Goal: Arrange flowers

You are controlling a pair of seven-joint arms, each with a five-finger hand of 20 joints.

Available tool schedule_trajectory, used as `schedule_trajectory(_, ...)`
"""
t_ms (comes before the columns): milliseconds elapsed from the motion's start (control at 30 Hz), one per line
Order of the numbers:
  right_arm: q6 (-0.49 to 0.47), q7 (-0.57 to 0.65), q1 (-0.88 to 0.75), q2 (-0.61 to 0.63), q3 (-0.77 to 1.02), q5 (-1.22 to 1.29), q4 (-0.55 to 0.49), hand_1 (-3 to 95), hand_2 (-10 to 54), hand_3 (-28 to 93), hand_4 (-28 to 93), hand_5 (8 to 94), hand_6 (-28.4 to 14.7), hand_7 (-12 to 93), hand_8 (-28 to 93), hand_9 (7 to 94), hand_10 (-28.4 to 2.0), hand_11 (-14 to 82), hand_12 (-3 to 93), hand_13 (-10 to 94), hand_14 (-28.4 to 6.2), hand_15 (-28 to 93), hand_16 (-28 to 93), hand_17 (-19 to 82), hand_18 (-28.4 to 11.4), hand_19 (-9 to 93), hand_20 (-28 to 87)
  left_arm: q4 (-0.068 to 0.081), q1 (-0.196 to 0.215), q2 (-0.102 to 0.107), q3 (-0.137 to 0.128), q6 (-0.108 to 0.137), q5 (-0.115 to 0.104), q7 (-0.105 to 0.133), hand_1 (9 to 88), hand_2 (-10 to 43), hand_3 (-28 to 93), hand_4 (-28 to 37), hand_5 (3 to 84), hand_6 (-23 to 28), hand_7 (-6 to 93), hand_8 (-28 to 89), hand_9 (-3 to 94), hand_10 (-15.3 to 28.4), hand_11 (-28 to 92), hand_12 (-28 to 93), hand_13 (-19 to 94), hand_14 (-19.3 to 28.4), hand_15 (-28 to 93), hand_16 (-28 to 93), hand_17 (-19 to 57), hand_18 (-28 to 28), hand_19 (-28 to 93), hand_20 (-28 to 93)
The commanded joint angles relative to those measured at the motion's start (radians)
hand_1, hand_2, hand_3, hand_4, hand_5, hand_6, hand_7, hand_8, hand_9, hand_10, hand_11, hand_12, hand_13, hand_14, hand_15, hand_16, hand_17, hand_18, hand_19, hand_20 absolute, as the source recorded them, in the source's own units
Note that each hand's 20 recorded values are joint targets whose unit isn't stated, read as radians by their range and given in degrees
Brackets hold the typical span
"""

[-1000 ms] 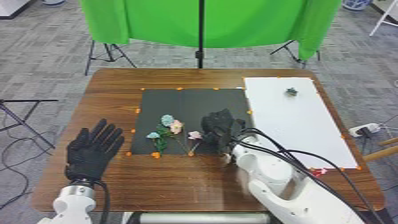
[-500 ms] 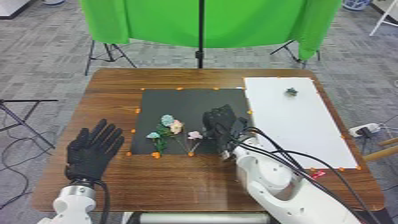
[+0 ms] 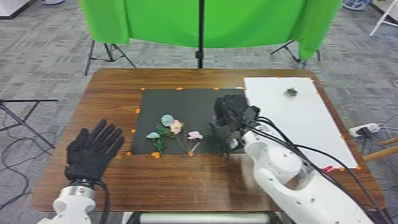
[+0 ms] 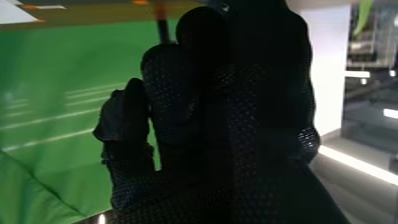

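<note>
Prob. light, the flowers [image 3: 176, 126] wanted gentle hold on their bendy stems [image 3: 185, 144]; R hand [image 3: 232, 108] had fingers curled, mostly tog.

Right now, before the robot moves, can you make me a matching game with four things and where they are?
Things:
1. The robot's left hand
2. The pink flower
3. The little dark green thing
4. The green curtain

Places:
A. On the white sheet
B. Behind the far edge of the table
C. At the left side of the table, fingers spread
D. On the black mat

Right pairs: 1-C, 2-D, 3-A, 4-B
</note>
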Motion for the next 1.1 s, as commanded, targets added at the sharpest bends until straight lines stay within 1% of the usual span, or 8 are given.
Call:
schedule_trajectory(33,-0.069,-0.019,0.022,0.002,-0.004,-0.064,0.048,94.6,-9.5,-28,40,77.5,-0.5,35,-2,84.1,-10.9,18.5,44.8,68,-8.7,60,41,33,-22.9,88,44,0.004,0.016,-0.003,0.003,-0.003,-0.007,-0.005,28.1,13.3,77,-28.3,42.7,11.6,7.7,-8,35.9,17.0,20,9,27,17.8,37,-8,-8.4,16.5,41,14)
schedule_trajectory(433,-0.121,-0.009,0.012,0.007,0.005,-0.070,0.024,94.6,-9.5,-28,38,73.5,0.3,23,-4,81.3,-10.7,10.6,38.3,65,-8.4,56,41,32,-22.8,86,43,-0.001,0.026,-0.001,0.003,0.011,-0.024,0.015,28.5,14.0,79,-28.2,43.1,11.2,8.1,-8,36.1,16.8,21,9,27,17.8,38,-8,-8.5,16.6,41,14)
schedule_trajectory(500,-0.167,-0.006,0.011,0.008,0.015,-0.071,0.008,94.6,-9.5,-28,36,70.7,0.7,20,-11,80.1,-10.6,10.3,37.7,64,-8.4,57,41,31,-23.0,86,44,-0.002,0.027,-0.002,0.004,0.009,-0.031,0.018,28.5,13.8,79,-28.3,43.1,11.2,8.2,-9,36.1,16.9,21,9,27,17.7,38,-8,-8.4,16.6,41,14)
schedule_trajectory(700,-0.168,0.048,-0.018,0.028,0.081,0.005,-0.054,94.4,-9.5,-28,28,65.4,-0.3,18,-14,71.4,-12.1,22.6,29.4,59,-10.9,63,35,30,-23.7,86,44,0.001,0.022,-0.002,0.006,0.004,-0.029,0.014,28.2,13.4,79,-28.3,43.1,11.2,8.1,-9,36.2,16.8,21,9,27,17.7,38,-9,-8.5,16.6,41,14)
schedule_trajectory(867,-0.115,0.128,-0.011,0.045,0.174,0.027,-0.030,87.6,-9.5,-28,44,63.2,-0.9,17,-14,67.7,-14.3,28.1,21.3,58,-11.9,63,30,29,-23.7,85,43,0.002,0.023,-0.004,0.003,-0.004,-0.023,0.016,28.2,13.3,79,-28.3,43.0,11.3,8.0,-9,36.1,16.9,21,9,27,17.7,38,-9,-8.5,16.6,41,14)
schedule_trajectory(967,-0.070,0.164,0.016,0.064,0.218,0.021,0.024,80.8,-9.5,-28,73,60.0,-2.2,16,-13,61.6,-15.8,22.6,17.6,54,-13.0,57,20,28,-23.2,82,38,0.002,0.025,-0.006,0.002,-0.009,-0.021,0.016,28.1,13.3,79,-28.3,42.9,11.3,8.0,-9,36.1,16.9,21,9,27,17.7,38,-9,-8.5,16.6,41,14)
schedule_trajectory(1033,-0.025,0.171,0.026,0.077,0.243,-0.008,0.068,79.1,-9.5,-28,80,56.3,-2.8,16,-13,55.0,-17.0,17.8,15.9,49,-13.7,52,16,27,-23.3,82,37,0.000,0.029,-0.005,0.002,-0.005,-0.022,0.017,28.1,13.2,79,-28.3,42.9,11.3,7.9,-9,35.9,16.9,20,9,27,17.7,38,-9,-8.5,16.6,41,14)
schedule_trajectory(1100,-0.072,0.177,0.045,0.079,0.271,0.007,0.101,78.5,-9.5,-28,81,53.3,-3.0,16,-14,50.3,-16.7,15.1,15.0,45,-14.2,49,14,28,-23.6,84,37,-0.003,0.032,-0.003,0.004,0.007,-0.028,0.024,28.1,13.2,79,-28.3,42.8,11.3,7.9,-8,36.0,16.9,20,9,27,17.7,37,-8,-8.5,16.6,41,14)
